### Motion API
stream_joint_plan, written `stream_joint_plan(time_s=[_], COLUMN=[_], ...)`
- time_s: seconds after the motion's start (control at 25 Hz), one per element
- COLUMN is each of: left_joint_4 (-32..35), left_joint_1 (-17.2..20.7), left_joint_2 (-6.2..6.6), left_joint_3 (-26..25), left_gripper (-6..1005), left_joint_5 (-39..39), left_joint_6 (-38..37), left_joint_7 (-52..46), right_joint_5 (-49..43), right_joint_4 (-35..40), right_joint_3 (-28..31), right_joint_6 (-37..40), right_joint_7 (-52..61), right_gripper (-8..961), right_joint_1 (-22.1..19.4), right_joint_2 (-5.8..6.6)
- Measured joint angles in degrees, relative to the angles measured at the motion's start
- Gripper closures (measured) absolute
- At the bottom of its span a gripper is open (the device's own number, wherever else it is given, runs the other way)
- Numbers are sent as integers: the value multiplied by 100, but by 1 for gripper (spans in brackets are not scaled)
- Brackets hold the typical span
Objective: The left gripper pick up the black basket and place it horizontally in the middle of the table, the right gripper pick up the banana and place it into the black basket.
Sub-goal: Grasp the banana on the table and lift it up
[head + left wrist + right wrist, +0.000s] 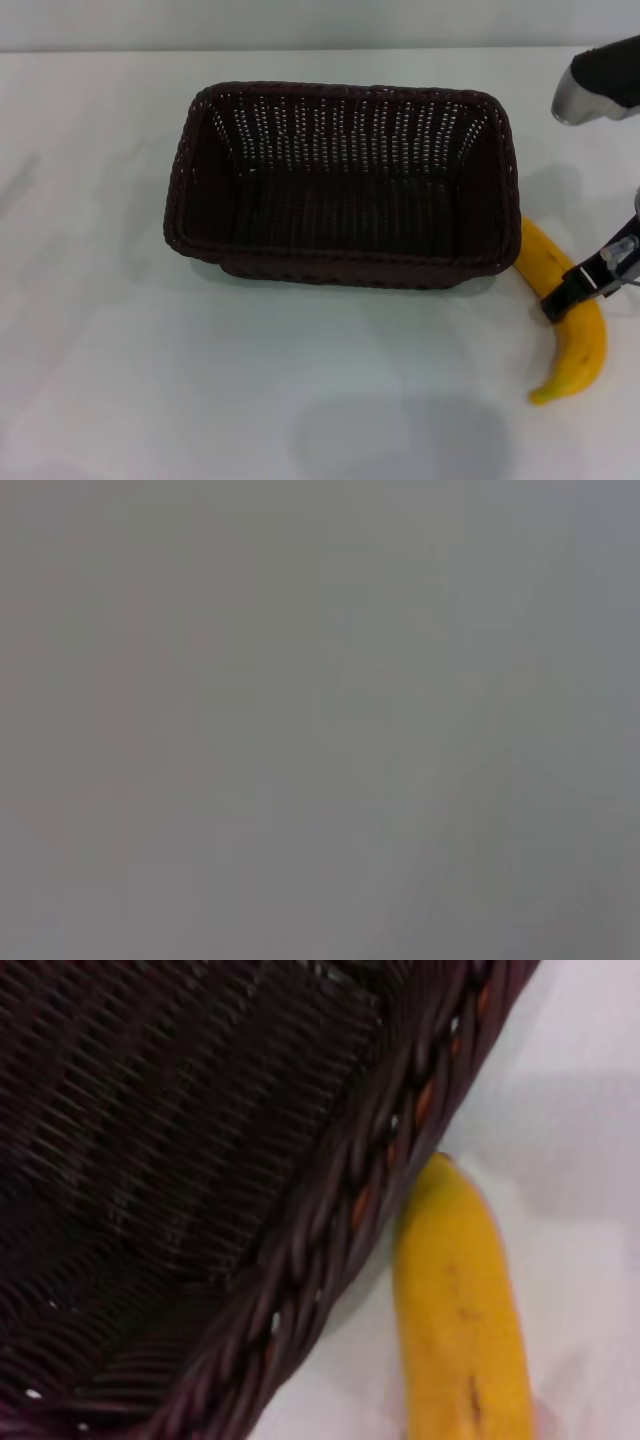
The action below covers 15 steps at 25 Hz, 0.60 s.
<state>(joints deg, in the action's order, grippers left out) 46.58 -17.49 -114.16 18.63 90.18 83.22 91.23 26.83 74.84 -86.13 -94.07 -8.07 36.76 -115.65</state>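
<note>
The black basket point(340, 265) stands upright and empty on the white table point(150, 380), long side across the middle, in the head view. The yellow banana point(585, 350) lies on the table just off the basket's right end, its upper tip close to the basket's corner. My right gripper point(572, 290) reaches in from the right edge and sits over the banana's middle, its dark tip overlapping the fruit. The right wrist view shows the basket's braided rim point(330, 1250) with the banana point(460, 1310) right beside it. The left gripper is out of view; the left wrist view shows only flat grey.
A silver-grey and black part of the right arm point(595, 85) hangs over the table's far right corner. White table surface shows left of the basket and in front of it.
</note>
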Motion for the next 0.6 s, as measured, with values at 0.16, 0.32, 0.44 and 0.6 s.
stream_joint_plan(time_s=[0.16, 0.32, 0.44, 0.6], left_joint_4=[0, 0, 0, 0], left_joint_1=[0, 4, 16, 25], left_joint_2=[6, 8, 9, 9], left_joint_3=[0, 0, 0, -7], left_gripper=[119, 119, 119, 119], left_joint_5=[0, 1, 12, 21], left_joint_6=[-2, -22, -24, -24], left_joint_7=[0, 1, 1, 1], right_joint_5=[-144, -227, -249, -532], right_joint_4=[-240, -238, -161, -18], right_joint_3=[-135, -204, -131, 499], right_joint_6=[22, 70, 74, 28], right_joint_7=[30, 69, -9, -404], right_gripper=[150, 275, 400, 453], right_joint_1=[102, 138, 143, 146], right_joint_2=[-8, 5, 35, 64])
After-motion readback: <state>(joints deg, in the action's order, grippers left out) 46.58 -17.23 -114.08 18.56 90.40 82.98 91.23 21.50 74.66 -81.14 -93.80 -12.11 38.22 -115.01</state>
